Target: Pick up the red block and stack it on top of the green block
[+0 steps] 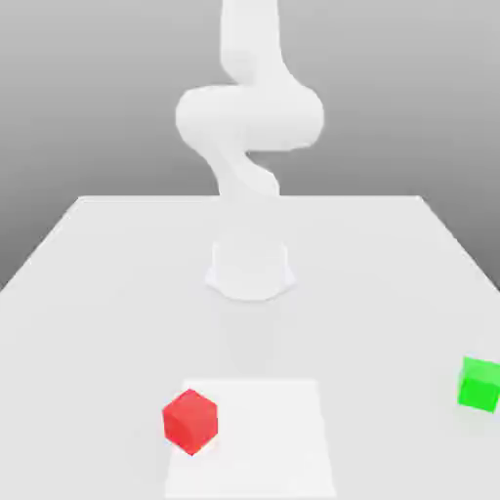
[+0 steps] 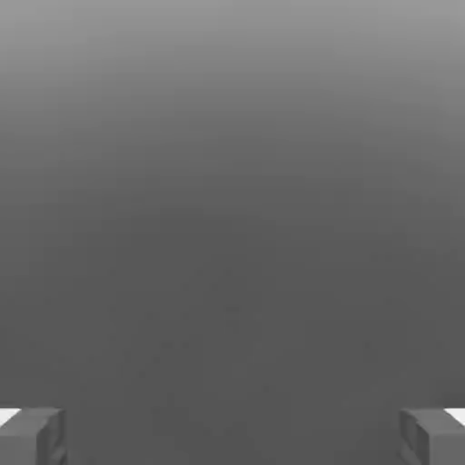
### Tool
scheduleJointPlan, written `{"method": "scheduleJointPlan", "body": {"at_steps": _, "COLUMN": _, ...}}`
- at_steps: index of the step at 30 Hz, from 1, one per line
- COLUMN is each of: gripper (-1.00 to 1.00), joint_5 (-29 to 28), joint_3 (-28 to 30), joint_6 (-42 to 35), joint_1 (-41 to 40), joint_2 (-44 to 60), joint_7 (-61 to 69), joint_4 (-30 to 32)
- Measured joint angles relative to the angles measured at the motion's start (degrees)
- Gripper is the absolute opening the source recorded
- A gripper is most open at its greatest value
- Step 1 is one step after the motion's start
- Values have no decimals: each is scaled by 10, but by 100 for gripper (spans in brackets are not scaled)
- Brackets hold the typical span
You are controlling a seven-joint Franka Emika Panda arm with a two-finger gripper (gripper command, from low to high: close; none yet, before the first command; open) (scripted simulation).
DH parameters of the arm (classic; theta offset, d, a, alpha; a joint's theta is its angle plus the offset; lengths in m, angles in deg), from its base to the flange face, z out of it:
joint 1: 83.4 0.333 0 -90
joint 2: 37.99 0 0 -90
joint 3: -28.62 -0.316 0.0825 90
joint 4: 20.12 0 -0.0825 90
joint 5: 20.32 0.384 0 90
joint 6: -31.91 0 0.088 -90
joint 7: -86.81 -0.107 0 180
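Two blocks sit on the table [image 1: 117,283], and I have hold of neither. The red block [image 1: 189,421] rests near the front edge, toward the exterior view's left, on the corner of a paler square patch [image 1: 269,439]. The green block [image 1: 479,383] is well apart from it, far out at the exterior view's right, close to the table's side edge.

My arm [image 1: 249,127] rises from its base [image 1: 250,269] at the middle of the table and runs up out of the exterior view. In the hand view the gripper [image 2: 232,436] is spread wide: one fingertip [image 2: 32,434] at each side, with nothing but bare grey between them. It grips nothing.

I judge the task as not yet begun; the reach to red comes first. What worries me:
- Red sits turned, a corner toward the exterior camera. If I close without matching its angle, the fingers may land on edges and twist or squirt it away.
- Coming down off-centre could knock it across the table.
- Green lies far out. A long stretch there may leave me poorly aligned, and a sloppy release could nudge green off the edge or drop red beside it.
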Motion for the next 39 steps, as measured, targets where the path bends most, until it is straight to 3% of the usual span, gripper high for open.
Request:
{"method": "scheduleJointPlan", "body": {"at_steps": 20, "gripper": 0, "joint_5": -5, "joint_3": 1, "joint_6": 218, "joint_1": -92, "joint_2": 419, "joint_7": -234, "joint_4": 182}}
{"method": "scheduleJointPlan", "body": {"at_steps": 26, "gripper": 0, "joint_5": -1, "joint_3": 3, "joint_6": 314, "joint_1": -93, "joint_2": 544, "joint_7": -248, "joint_4": 181}}
{"method": "scheduleJointPlan", "body": {"at_steps": 27, "gripper": -100, "joint_5": -1, "joint_3": 3, "joint_6": 331, "joint_1": -92, "joint_2": 563, "joint_7": -248, "joint_4": 178}}
{"method": "scheduleJointPlan", "body": {"at_steps": 34, "gripper": -100, "joint_5": -2, "joint_3": 3, "joint_6": 335, "joint_1": -93, "joint_2": 568, "joint_7": -249, "joint_4": 178}}
{"method": "scheduleJointPlan", "body": {"at_steps": 39, "gripper": -100, "joint_5": -1, "joint_3": 0, "joint_6": 260, "joint_1": -95, "joint_2": 479, "joint_7": -248, "joint_4": 191}}
